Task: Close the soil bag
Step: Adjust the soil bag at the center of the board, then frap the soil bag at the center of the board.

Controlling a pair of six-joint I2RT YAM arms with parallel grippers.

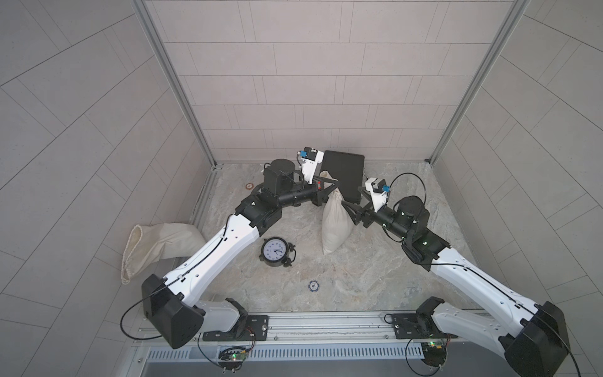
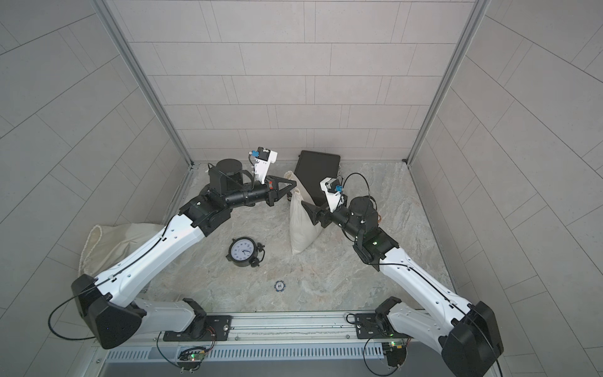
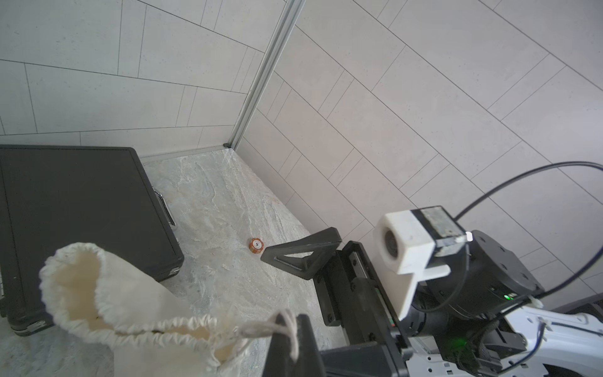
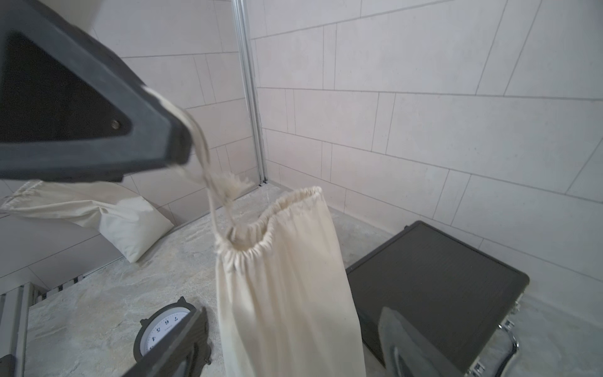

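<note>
Two arms, two cloth sacks on the counter (image 1: pixel 359 277)! The soil bag (image 1: pixel 336 228) stands upright mid-counter, its mouth gathered but gaping. The left pincer (image 2: pixel 293 186) is clenched on the drawstring (image 4: pixel 212 209) up at the neck. The right pincer (image 1: pixel 349 213) is released, jaws wide, straddling the bag's side. The second bag (image 1: pixel 156 244) slumps against the left wall, partly under the left arm.

One black case (image 1: pixel 346 176) lies just behind the soil bag, and one alarm clock (image 1: pixel 276 252) lies face-up in front.

Chips, I count three: a blue one (image 1: pixel 313 286) reading 10, an orange one (image 1: pixel 249 186) near the left wall, too small to read, and another orange one (image 3: pixel 256 245) beyond the case, seemingly marked 5.
</note>
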